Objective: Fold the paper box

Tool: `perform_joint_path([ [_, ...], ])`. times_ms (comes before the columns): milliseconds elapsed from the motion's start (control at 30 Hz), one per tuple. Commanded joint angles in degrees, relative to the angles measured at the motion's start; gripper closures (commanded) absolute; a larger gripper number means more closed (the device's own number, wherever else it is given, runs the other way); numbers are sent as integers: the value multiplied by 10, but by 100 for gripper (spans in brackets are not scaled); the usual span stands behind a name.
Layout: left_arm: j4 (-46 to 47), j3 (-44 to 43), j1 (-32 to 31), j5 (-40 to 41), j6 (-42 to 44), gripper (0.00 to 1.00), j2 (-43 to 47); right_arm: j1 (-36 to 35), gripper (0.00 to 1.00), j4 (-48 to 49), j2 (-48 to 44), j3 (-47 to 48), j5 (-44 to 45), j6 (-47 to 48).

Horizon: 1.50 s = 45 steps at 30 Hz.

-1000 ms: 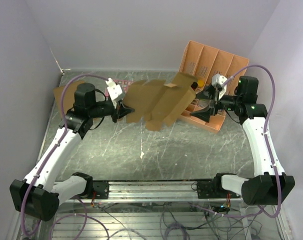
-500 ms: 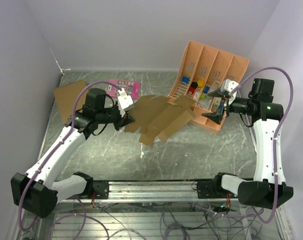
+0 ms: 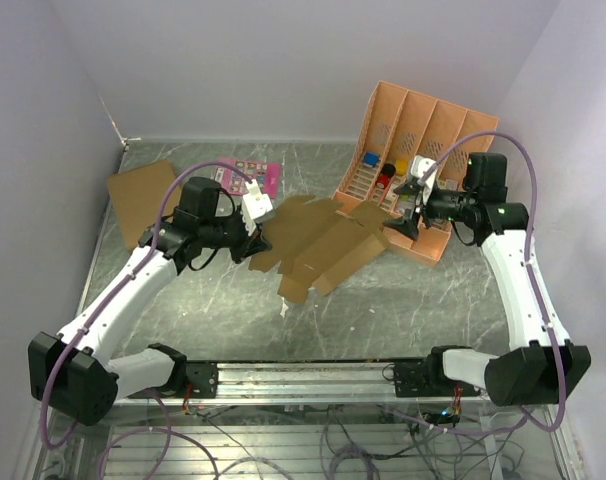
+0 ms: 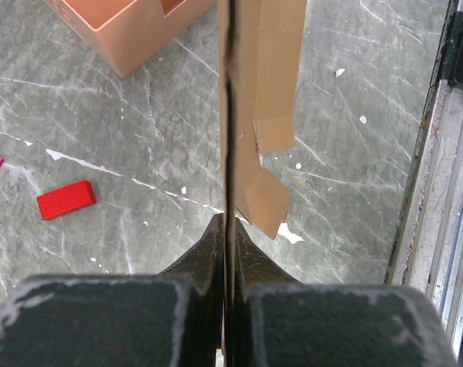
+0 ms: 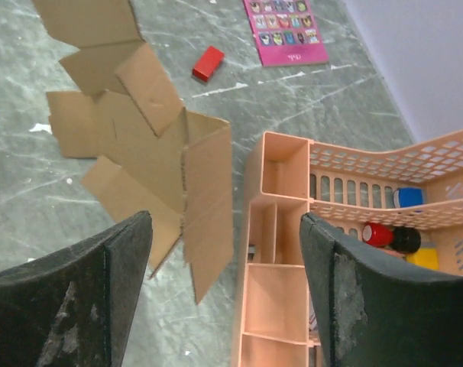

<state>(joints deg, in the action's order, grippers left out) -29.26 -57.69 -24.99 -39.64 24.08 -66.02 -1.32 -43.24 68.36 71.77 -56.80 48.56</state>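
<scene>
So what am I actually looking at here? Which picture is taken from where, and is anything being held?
These are two robot arms bolted to the near edge of a grey marble-patterned table, each ending in a two-finger gripper. The wide picture comes from a fixed camera above and behind them. The other two come from a small camera on each wrist, which is why you see black fingers at the bottom of those. The left gripper is shut on the edge of the paper box, a brown cut-out sheet that is mostly flat and not yet folded up. The right gripper is open and holds nothing. It hovers near the sheet's other end, beside an orange desk organizer. Also on the table are a pink card, a small red block and a separate cardboard piece.
</scene>
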Motion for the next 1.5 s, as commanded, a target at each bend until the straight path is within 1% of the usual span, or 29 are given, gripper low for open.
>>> perform_joint_path([
  [0,-3,-26,-6,3,9,93,-3,-11,37,51,29,9,53,-16],
  [33,-3,-27,-6,5,9,93,-3,-11,44,55,31,9,58,-15],
  [133,6,-26,-6,16,2,93,-6,-12,76,56,21,4,59,-9],
  [167,10,-26,-6,23,-4,93,-8,-12,84,56,17,2,57,-8],
  [233,19,-28,-6,40,-15,93,-14,-13,99,53,11,-1,52,-6],
  [267,23,-30,-6,49,-21,93,-19,-13,100,53,9,-2,51,-10],
  [333,32,-35,-12,67,-27,93,-30,-13,100,59,7,-3,45,-33],
  [400,27,-54,-23,89,-30,93,-44,-13,100,71,6,-12,28,-79],
  [533,-7,-104,-57,125,-31,93,-87,-22,100,112,-11,-69,5,-147],
  [633,-24,-126,-90,160,-35,93,-121,-27,100,178,-34,-134,48,-188],
  [700,-36,-137,-109,190,-44,93,-143,-27,100,202,-43,-176,61,-205],
  [833,-66,-171,-141,259,-74,93,-182,-27,100,247,-52,-230,83,-234],
  [1033,-119,-218,-175,310,-90,93,-207,-27,100,233,-53,-255,83,-219],
  [1167,-151,-247,-215,347,-98,93,-226,-27,100,198,-56,-268,77,-176],
  [1333,-167,-256,-260,421,-118,93,-257,-26,100,161,-51,-275,117,-115],
  [1467,-170,-265,-290,458,-138,93,-278,-19,100,153,-39,-278,146,-78],
])
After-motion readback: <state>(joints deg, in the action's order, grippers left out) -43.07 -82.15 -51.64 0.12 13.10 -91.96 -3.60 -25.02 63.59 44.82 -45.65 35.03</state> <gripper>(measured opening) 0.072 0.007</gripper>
